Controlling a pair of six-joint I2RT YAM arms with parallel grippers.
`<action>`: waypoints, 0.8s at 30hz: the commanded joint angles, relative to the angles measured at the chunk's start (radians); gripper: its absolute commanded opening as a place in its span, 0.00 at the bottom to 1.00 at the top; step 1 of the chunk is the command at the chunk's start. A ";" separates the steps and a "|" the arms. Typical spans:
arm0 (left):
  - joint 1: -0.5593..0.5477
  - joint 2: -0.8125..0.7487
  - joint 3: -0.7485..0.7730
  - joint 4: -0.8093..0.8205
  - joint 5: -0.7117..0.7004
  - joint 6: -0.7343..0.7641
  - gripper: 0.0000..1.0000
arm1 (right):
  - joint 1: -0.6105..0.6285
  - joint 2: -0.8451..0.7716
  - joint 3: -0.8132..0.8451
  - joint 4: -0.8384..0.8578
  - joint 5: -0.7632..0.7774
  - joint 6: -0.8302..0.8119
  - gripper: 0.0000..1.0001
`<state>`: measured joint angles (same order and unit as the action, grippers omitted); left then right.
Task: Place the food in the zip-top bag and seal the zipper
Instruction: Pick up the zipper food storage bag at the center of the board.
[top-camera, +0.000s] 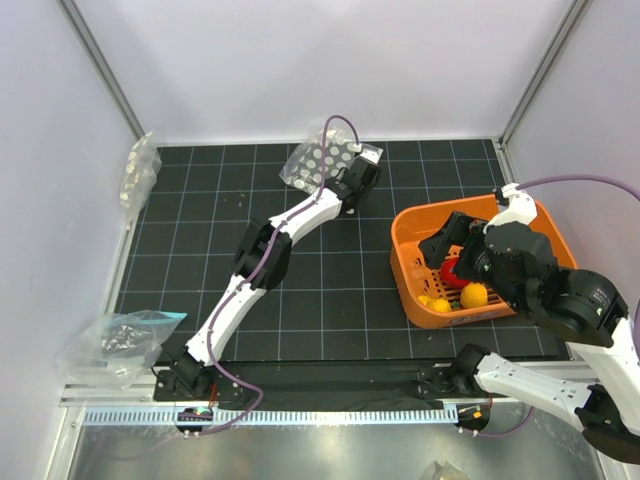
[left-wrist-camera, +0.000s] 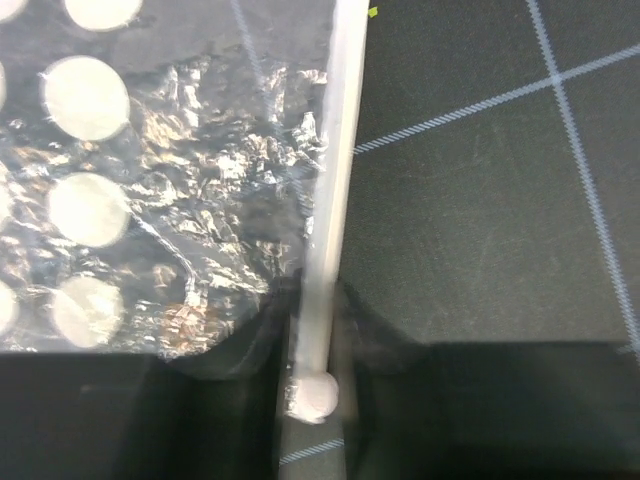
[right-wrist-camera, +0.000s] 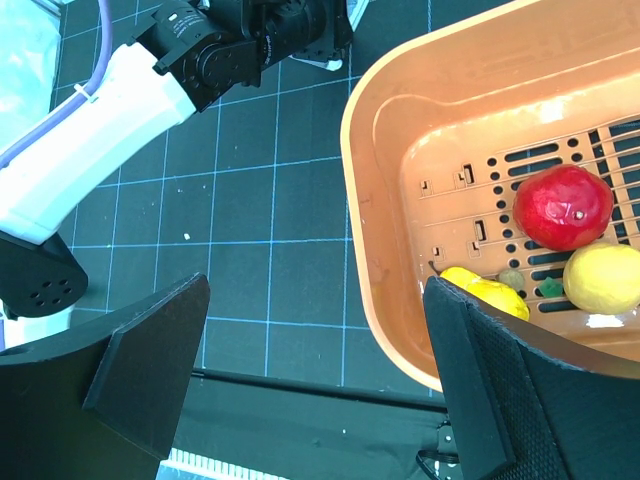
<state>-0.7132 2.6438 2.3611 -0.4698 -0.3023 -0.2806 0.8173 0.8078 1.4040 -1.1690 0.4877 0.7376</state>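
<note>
Zip-top bag (left-wrist-camera: 150, 200): clear, glinting, rows of white round dots. Zipper (left-wrist-camera: 335, 180): milky white strip. Basket (right-wrist-camera: 380, 200): orange. Red toy fruit (right-wrist-camera: 562, 207); yellow toy fruit (right-wrist-camera: 603, 278). Mat (top-camera: 200, 220): black, pale grid lines. Left arm (top-camera: 310, 212): white links, black joints.

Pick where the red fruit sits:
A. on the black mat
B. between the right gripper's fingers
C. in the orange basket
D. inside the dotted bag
C: the red fruit lies on the slotted floor of the basket beside the yellow fruits, while the right gripper is open and holds nothing.
</note>
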 joint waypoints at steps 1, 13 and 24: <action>-0.002 -0.011 0.021 0.013 0.017 -0.005 0.14 | 0.005 0.010 -0.002 0.015 0.015 0.008 0.95; 0.000 -0.233 -0.153 0.005 0.003 -0.022 0.00 | 0.005 0.008 -0.019 0.031 -0.009 -0.003 0.96; -0.040 -0.635 -0.552 -0.001 0.000 -0.140 0.00 | 0.005 -0.018 -0.076 0.083 -0.040 0.002 0.95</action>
<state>-0.7280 2.1323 1.8671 -0.4877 -0.2886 -0.3801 0.8173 0.8036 1.3415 -1.1419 0.4599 0.7368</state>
